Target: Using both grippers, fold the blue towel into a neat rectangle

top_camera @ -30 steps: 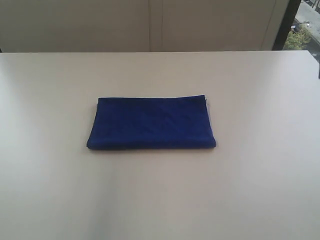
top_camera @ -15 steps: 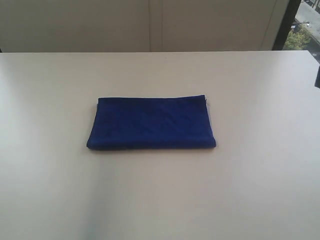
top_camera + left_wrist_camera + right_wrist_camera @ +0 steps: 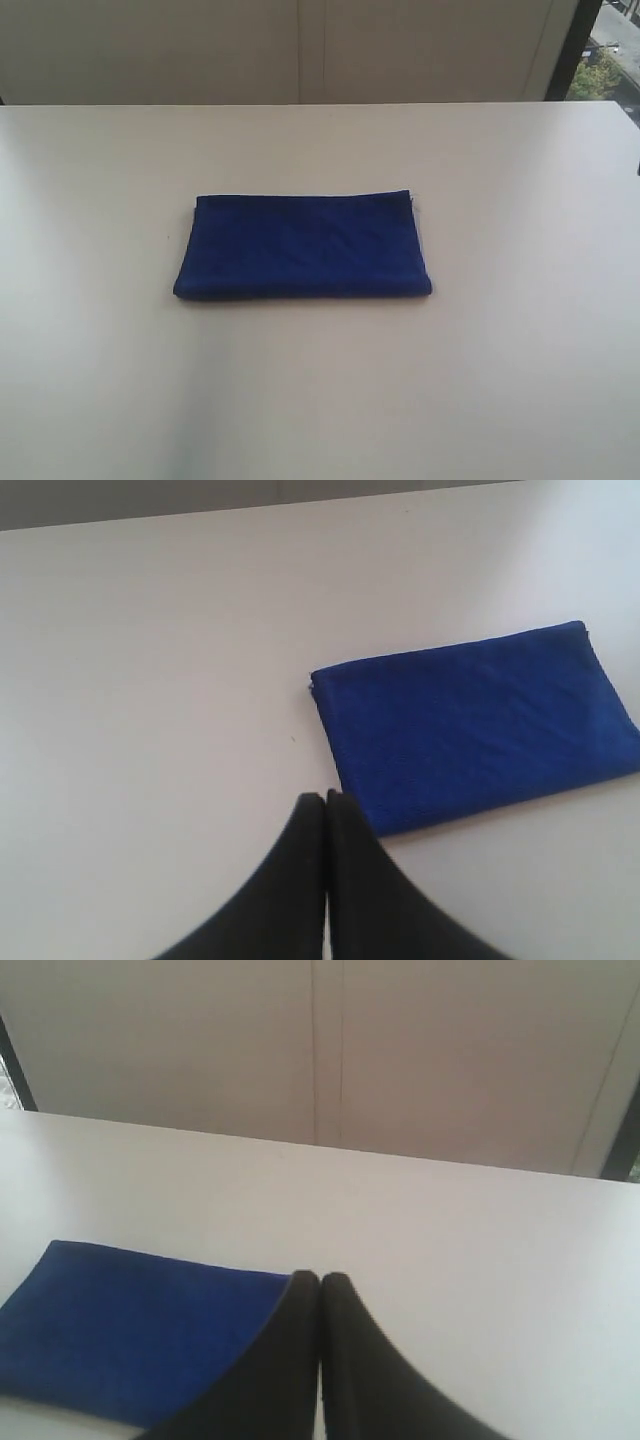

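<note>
Right hand has drawn back from the exterior view; it and left hand are pressed together, empty.

Pale table (window behind)

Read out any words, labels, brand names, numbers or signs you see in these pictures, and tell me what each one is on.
None: no text can be read in any view.
The blue towel is plain.
A white sliver at its corner may be a tag, but it is too small to read.
The table, the left gripper and the right gripper show no markings.
</note>
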